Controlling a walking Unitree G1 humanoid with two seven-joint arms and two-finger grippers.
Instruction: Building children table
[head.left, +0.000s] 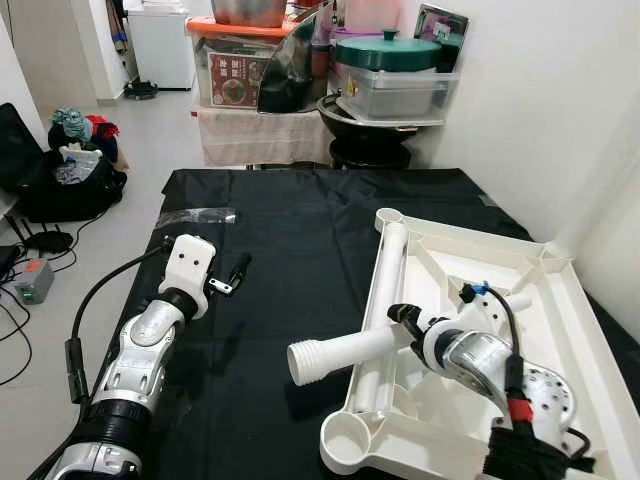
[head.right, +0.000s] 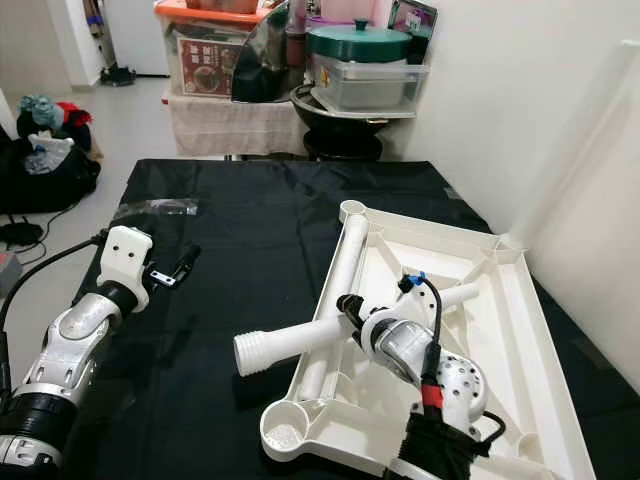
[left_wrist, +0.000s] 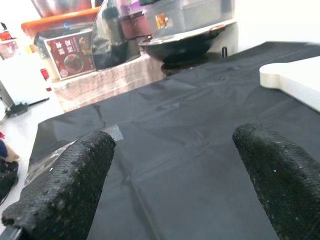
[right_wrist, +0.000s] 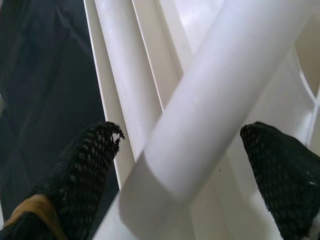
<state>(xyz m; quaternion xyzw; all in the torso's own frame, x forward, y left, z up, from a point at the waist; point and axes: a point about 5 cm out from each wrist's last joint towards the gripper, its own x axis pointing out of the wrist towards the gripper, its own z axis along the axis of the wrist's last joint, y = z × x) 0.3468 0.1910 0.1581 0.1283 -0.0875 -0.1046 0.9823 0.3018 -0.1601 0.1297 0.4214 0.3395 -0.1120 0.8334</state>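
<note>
Right gripper (head.left: 408, 318) fingers spread wide around white table leg (head.left: 345, 352), not clamped; left gripper (head.left: 238, 270) open, empty, above black bench (head.left: 290, 230).

1. From head height, our paired eye views look forward and down on the black-draped table (head.left: 300, 250).
2. Our left wrist camera skims low across the cloth.
3. Our right wrist camera sits close above the white tabletop (right_wrist: 300, 55), which the eye views share.
</note>
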